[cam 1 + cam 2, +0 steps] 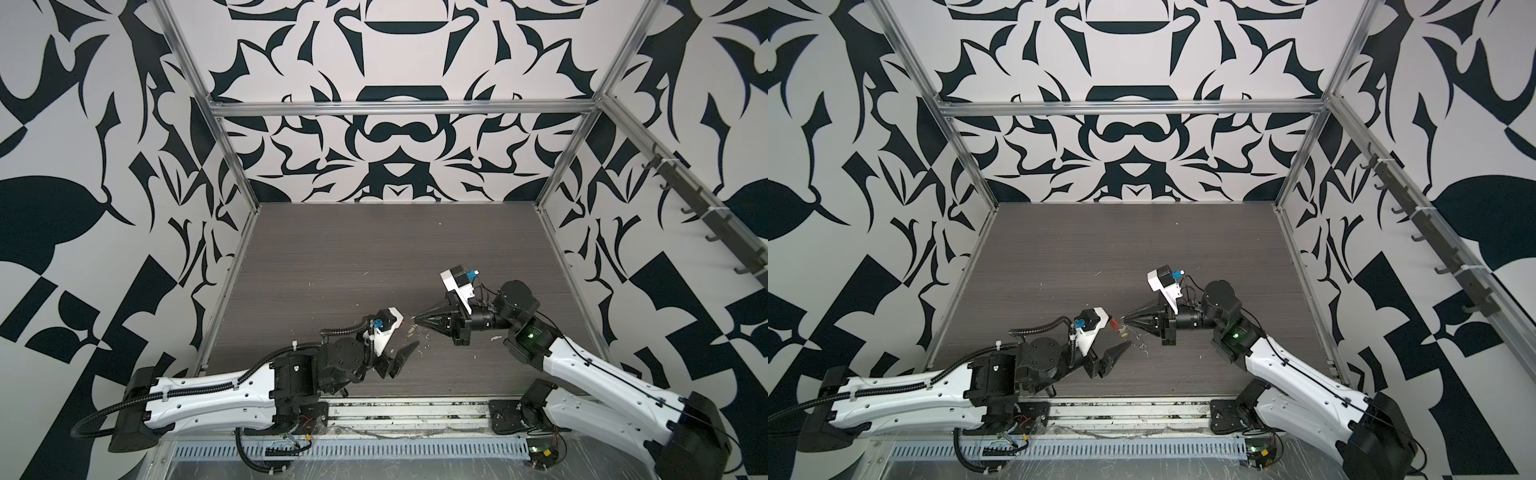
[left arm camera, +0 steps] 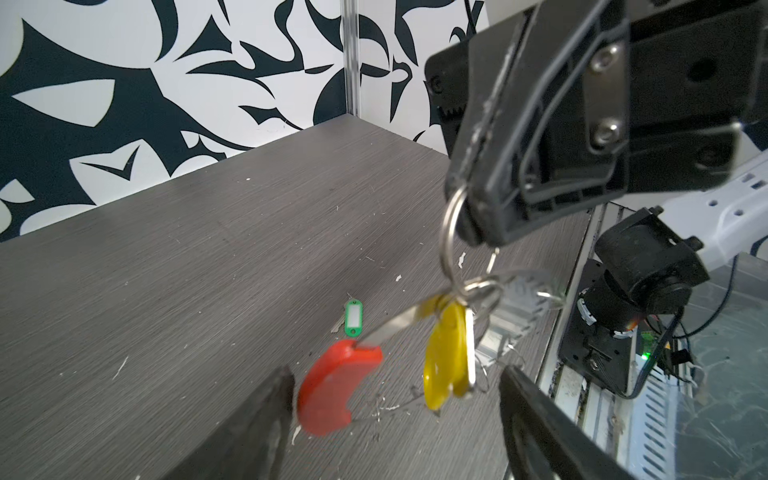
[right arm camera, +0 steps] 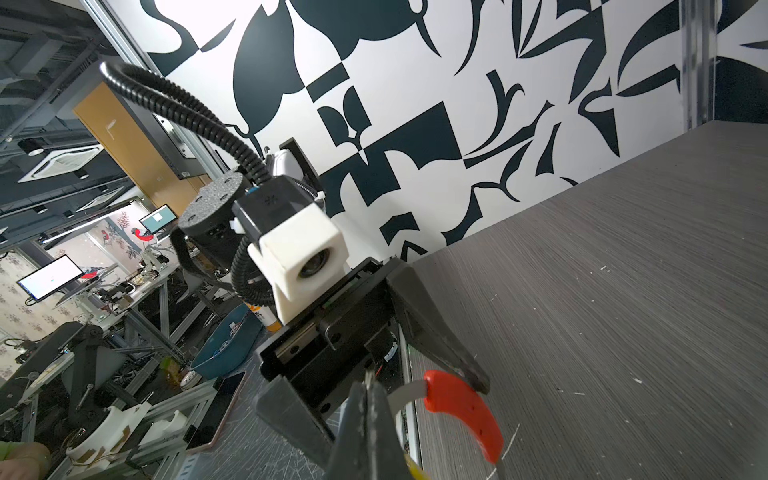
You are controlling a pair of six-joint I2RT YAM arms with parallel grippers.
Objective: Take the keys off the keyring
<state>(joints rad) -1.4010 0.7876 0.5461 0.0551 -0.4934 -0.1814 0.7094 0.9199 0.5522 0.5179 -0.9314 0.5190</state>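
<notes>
My right gripper is shut on the keyring's silver ring, holding it above the table. Below the ring hang a red curved piece on a metal strip and a silvery key with a yellow tag. A green tag lies on the table farther off; whether a key is attached to it I cannot tell. My left gripper is open, with its fingers on either side below the hanging bunch, not touching it. In both top views the grippers meet near the table's front centre.
White flecks dot the dark wood table. An aluminium rail runs along the front edge between the two arm bases. Patterned walls and frame posts close in the back and both sides.
</notes>
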